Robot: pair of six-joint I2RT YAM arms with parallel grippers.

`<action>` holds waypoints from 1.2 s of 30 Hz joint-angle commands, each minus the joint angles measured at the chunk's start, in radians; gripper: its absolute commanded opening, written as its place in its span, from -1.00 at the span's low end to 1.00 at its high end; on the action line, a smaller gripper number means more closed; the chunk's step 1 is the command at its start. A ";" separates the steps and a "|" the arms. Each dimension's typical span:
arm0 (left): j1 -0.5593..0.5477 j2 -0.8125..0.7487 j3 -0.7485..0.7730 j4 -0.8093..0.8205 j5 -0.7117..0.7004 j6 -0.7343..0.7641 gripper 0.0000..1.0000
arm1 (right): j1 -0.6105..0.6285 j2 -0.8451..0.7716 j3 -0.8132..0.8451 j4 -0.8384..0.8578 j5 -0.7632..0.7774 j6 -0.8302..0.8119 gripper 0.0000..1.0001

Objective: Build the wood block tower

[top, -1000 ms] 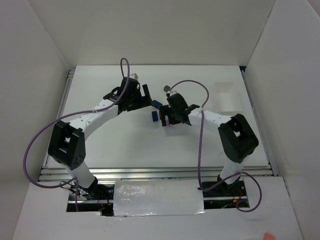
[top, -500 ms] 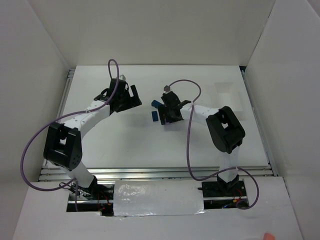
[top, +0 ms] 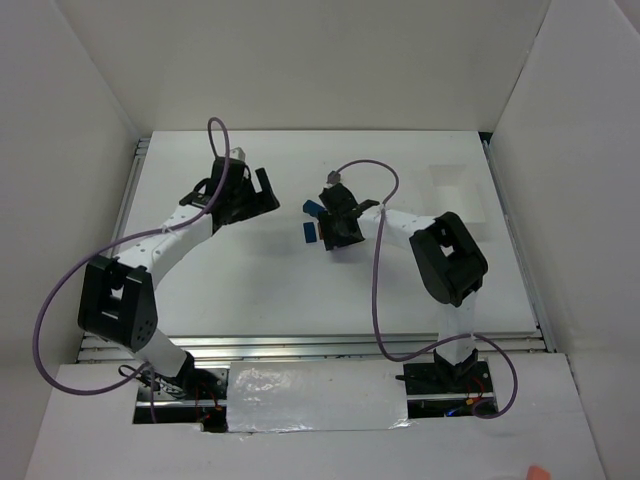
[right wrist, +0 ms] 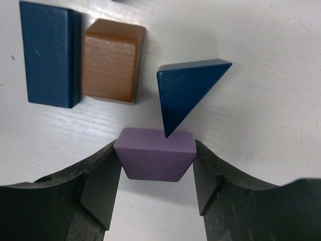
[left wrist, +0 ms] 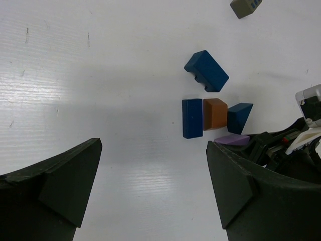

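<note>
The right jaws are clenched on the lavender block (right wrist: 154,158), one finger (right wrist: 103,183) pressed to each of its slanted ends, and the block lies flat on the desk (right wrist: 261,60). On the lavender block's side away from the wrist, the blue triangle (right wrist: 183,95) touches it with its tip. The brown-orange block (right wrist: 111,60) lies just past the lavender block on that same side, off toward one corner. The blue rectangular block (right wrist: 49,52) sits one piece further from the lavender block, along the same line. A notched blue block (left wrist: 206,70) lies apart from the lavender block, past that row, and a small grey piece (left wrist: 246,6) lies well apart from it at the edge of the left wrist view. The left jaws are released and gape with nothing between them, hanging over bare desk well apart from the lavender block. No tower stands yet, since every piece rests singly on the desk. The step in hand looks like the first pick. The next move probably calls for a straight lift, so the triangle's tip is not dragged. The lavender piece should then be set squarely as a base, or on the brown-orange block.
</note>
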 commanded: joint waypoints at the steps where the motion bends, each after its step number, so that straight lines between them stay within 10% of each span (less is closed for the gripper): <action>1: 0.007 -0.055 -0.015 0.031 0.005 0.037 0.99 | 0.011 -0.036 0.052 -0.051 0.019 -0.072 -0.24; 15: 0.096 -0.307 -0.151 -0.024 -0.034 0.080 0.99 | 0.050 -0.112 0.325 -0.620 0.086 -0.951 -0.29; 36: 0.179 -0.549 -0.255 -0.089 -0.127 0.097 0.99 | 0.096 0.303 0.476 -1.006 0.226 -0.720 -0.23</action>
